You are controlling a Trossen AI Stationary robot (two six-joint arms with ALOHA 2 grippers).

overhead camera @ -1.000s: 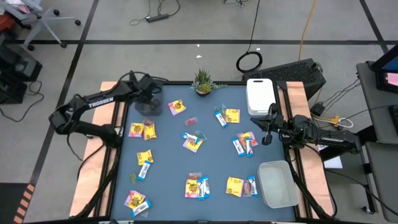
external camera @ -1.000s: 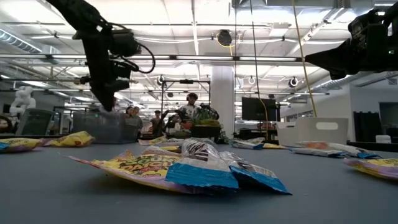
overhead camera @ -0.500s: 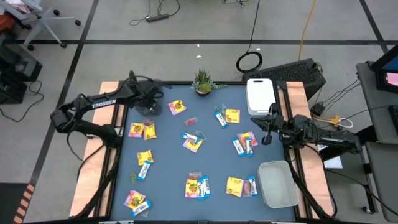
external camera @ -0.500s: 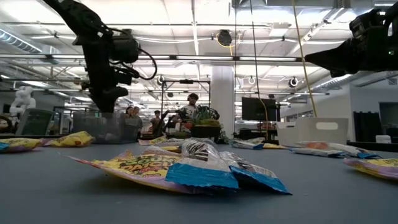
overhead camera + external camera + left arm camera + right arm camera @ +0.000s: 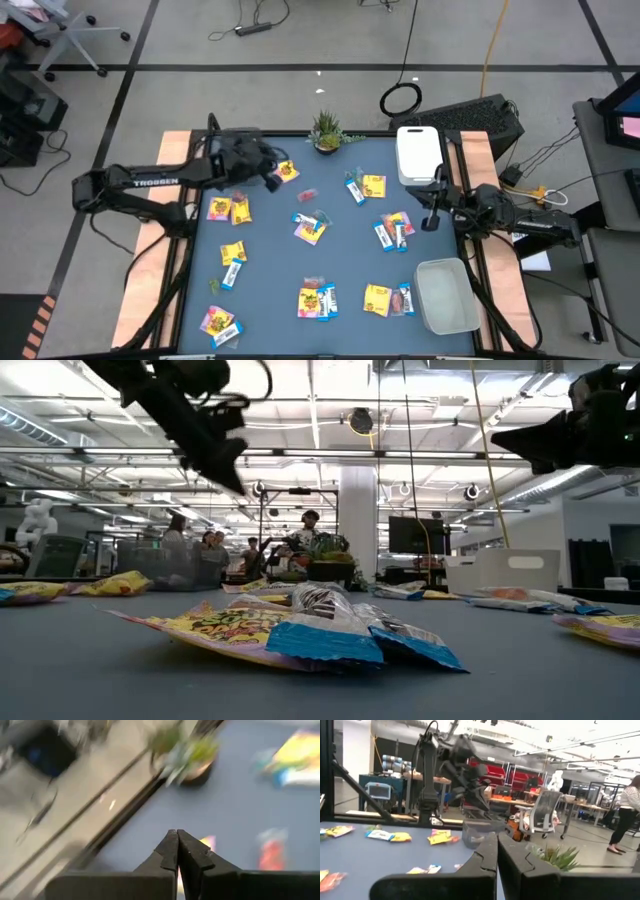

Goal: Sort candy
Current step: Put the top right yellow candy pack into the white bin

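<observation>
Candy lies scattered over the blue table: yellow packets, blue-and-white bars and a small red piece. A yellow packet and blue-and-white bars lie close in the low view. My left gripper is shut and empty. It hangs above the far left part of the table, just beside a yellow packet, and slants down in the low view. Its wrist view shows shut fingers over that packet and the red piece. My right gripper waits shut at the right edge.
A clear bin stands at the far left, under the left arm. A white container sits at the far right and a clear tray at the near right. A small potted plant stands at the far edge. People show in the room beyond.
My left gripper has swung from above the clear bin toward the table's right, ending beside the yellow packet. It has also risen and tipped from pointing straight down to slanting. It has closed from slightly open. The candy has not moved.
</observation>
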